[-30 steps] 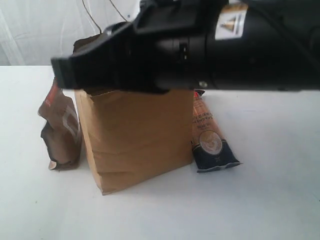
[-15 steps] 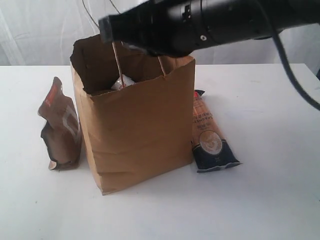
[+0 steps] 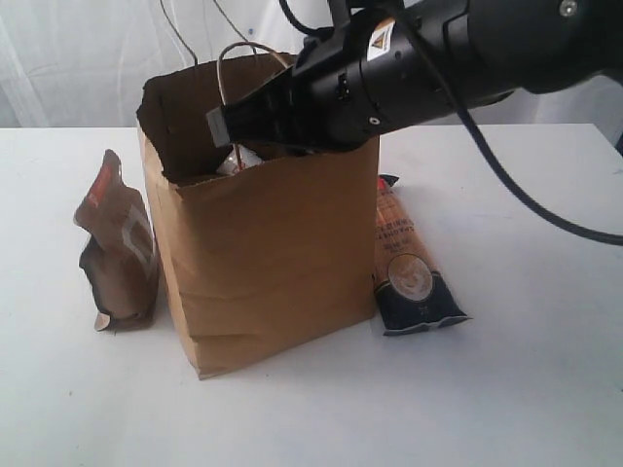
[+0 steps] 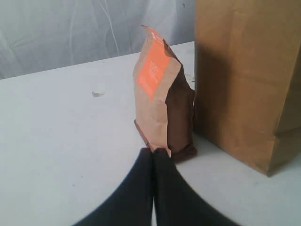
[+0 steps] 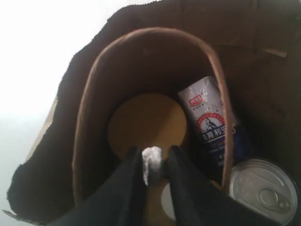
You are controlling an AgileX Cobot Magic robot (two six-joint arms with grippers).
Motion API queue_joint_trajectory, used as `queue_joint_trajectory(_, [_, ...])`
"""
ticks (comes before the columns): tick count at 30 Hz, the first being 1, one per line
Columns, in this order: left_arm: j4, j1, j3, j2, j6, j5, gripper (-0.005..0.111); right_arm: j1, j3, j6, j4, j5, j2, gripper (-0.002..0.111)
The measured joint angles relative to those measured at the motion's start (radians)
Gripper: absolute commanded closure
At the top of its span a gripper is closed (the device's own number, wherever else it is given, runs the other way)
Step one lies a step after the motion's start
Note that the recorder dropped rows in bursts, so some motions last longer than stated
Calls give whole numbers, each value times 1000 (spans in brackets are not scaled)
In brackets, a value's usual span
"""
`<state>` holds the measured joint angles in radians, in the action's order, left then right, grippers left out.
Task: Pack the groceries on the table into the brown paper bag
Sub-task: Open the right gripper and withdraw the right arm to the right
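The brown paper bag (image 3: 268, 263) stands upright on the table (image 3: 526, 389). My right gripper (image 3: 222, 125) hangs at its open mouth, inside a handle loop (image 5: 89, 117). In the right wrist view the gold-lidded jar (image 5: 146, 120), the white-blue carton (image 5: 210, 117) and the silver-lidded can (image 5: 261, 188) sit in the bag. The right gripper (image 5: 152, 157) has its fingers slightly apart around a small blurred white thing (image 5: 152, 165). I cannot tell what it is. The dark-brown pouch (image 3: 117, 248) stands left of the bag, the orange-navy packet (image 3: 409, 263) lies to its right. My left gripper (image 4: 154, 150) is shut, tips well short of the pouch (image 4: 162, 99).
A white curtain (image 3: 78, 58) hangs behind the table. Bare tabletop (image 4: 56, 132) stretches away from the pouch in the left wrist view, with a small white scrap (image 4: 98, 93) on it. The bag's wall (image 4: 244, 70) stands right next to the pouch.
The right arm swung from close across the view to above the bag, then came down to the bag's mouth. The handle, its top hidden behind the gripper half a second ago, now shows its arc.
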<state>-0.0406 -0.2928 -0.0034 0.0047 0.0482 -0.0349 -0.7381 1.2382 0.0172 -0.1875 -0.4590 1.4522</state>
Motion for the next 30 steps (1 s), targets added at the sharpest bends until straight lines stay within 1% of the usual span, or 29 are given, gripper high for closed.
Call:
queue_joint_trajectory(2, [0, 0, 0, 0, 0, 0, 107, 0, 1, 0, 4, 2, 0, 56])
queue_joint_trajectory(3, [0, 0, 0, 0, 0, 0, 107, 0, 1, 0, 6, 5, 0, 51])
queue_joint_trajectory(4, [0, 0, 0, 0, 0, 0, 107, 0, 1, 0, 6, 8, 0, 49])
queue_joint_trajectory(9, [0, 0, 0, 0, 0, 0, 107, 0, 2, 0, 8, 10, -42, 52])
queue_joint_trajectory(13, [0, 0, 0, 0, 0, 0, 107, 0, 3, 0, 8, -27, -152, 52])
queue_joint_trajectory(15, [0, 0, 0, 0, 0, 0, 107, 0, 3, 2, 8, -93, -199, 52])
queue_joint_trajectory(20, [0, 0, 0, 0, 0, 0, 107, 0, 3, 49, 8, -328, -289, 52])
queue_joint_trajectory(23, [0, 0, 0, 0, 0, 0, 107, 0, 3, 55, 9, -380, -328, 52])
queue_joint_trajectory(27, [0, 0, 0, 0, 0, 0, 107, 0, -3, 55, 9, -389, -380, 59])
queue_joint_trajectory(30, [0, 0, 0, 0, 0, 0, 107, 0, -46, 55, 9, -374, -431, 64])
